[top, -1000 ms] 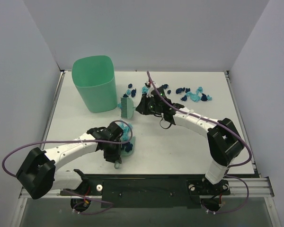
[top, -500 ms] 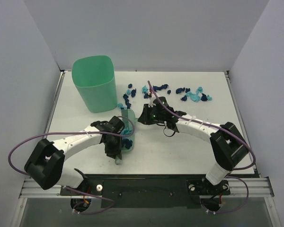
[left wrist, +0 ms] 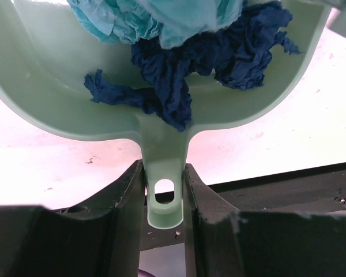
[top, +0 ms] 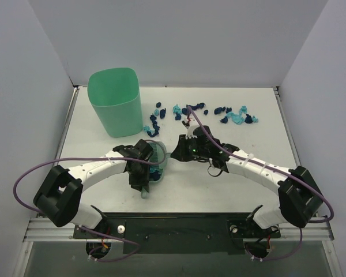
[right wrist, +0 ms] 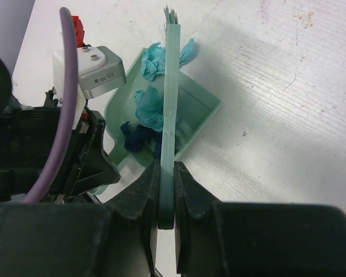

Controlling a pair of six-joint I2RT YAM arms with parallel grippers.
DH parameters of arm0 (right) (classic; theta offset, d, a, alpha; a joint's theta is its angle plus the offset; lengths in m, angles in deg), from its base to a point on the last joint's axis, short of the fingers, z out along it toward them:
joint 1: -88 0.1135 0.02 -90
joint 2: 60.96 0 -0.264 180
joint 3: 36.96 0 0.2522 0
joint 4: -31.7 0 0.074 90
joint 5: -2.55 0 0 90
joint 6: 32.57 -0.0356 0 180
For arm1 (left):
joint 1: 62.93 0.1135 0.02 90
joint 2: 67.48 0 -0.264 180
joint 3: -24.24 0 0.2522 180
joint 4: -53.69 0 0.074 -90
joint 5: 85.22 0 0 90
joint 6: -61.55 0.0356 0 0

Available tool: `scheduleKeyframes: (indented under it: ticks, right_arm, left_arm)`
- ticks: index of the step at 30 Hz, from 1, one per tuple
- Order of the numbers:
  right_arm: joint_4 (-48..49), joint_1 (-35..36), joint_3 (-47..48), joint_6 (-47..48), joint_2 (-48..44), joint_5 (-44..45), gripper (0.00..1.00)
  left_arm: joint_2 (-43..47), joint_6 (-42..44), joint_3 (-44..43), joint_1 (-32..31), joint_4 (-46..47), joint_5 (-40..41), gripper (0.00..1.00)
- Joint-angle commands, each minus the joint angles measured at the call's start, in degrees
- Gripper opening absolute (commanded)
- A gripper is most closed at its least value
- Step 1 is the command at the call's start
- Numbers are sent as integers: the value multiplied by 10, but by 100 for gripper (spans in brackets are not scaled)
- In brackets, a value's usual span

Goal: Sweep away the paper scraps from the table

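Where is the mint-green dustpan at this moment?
Seen from above, the dustpan is left of the table's centre, on the near side of the green bin; the left claw grips its handle, and the brush is at its mouth.

Navy and turquoise paper scraps (top: 235, 118) at twelve o'clock on the white table (top: 259, 138); mint-green bin (top: 112, 107), dustpan (left wrist: 40, 92), seemingly matching brush (right wrist: 172, 86).

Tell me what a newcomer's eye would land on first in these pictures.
First, the mint-green dustpan, left of centre on the table, heaped with navy and turquoise paper scraps, its handle pinched by the left gripper. Right beside it, the right gripper clamps a brush at the pan. Then the tall green bin at the far left, with more scraps strewn along the far edge.
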Motion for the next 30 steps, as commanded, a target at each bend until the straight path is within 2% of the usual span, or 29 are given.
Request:
scheduleKeyframes:
  ticks: [1,8,12,22,26,30]
  right_arm:
    - [-31,0,8,12,-61,23,0]
    - [-116,-3,41,13,-116,94,0]
    - [-154,-5,56,14,-134,106,0]
    - [-187,-8,69,10,-156,143,0]
    - [-215,-10,75,12,-162,185,0]
    - [-272,-25,86,2,-171,269,0]
  left_arm:
    - [3,-2,-13,3,22,24,0]
    - [30,-12,-6,1,28,55,0]
    - [49,-13,-1,-2,35,89,0]
    - [53,-30,-11,-50,34,123,0]
    - [53,-34,-21,-75,28,136,0]
    - [54,-36,-48,-106,9,160,0]
